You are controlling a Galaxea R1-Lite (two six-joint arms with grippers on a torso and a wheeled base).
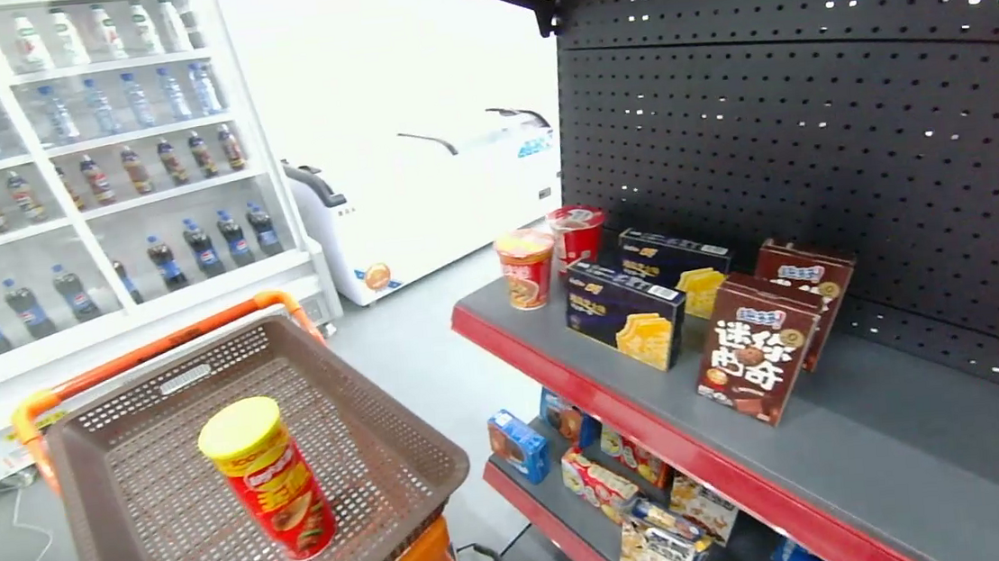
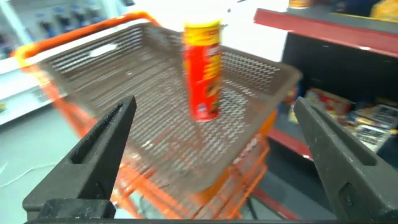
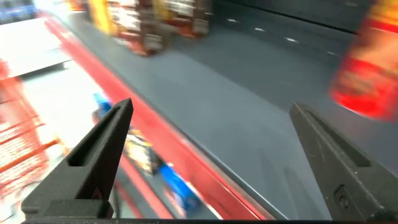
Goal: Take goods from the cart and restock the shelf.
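Noted: red cylindrical can, yellow lid (image 1: 268, 479), upright in brown mesh cart basket (image 1: 114, 423), lower left. I have left gripper (image 2: 214, 106) spread wide, empty, framing it for pickup; right gripper (image 3: 211, 109) wide, empty, over grey shelf (image 1: 912, 452).

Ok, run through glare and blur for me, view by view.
Head view: crisp, but the wall above the freezer is blown out white, and light glints through the pegboard holes. Left wrist view: the chip can and cart basket are slightly smeared. Right wrist view: the shelf is heavily motion-blurred.
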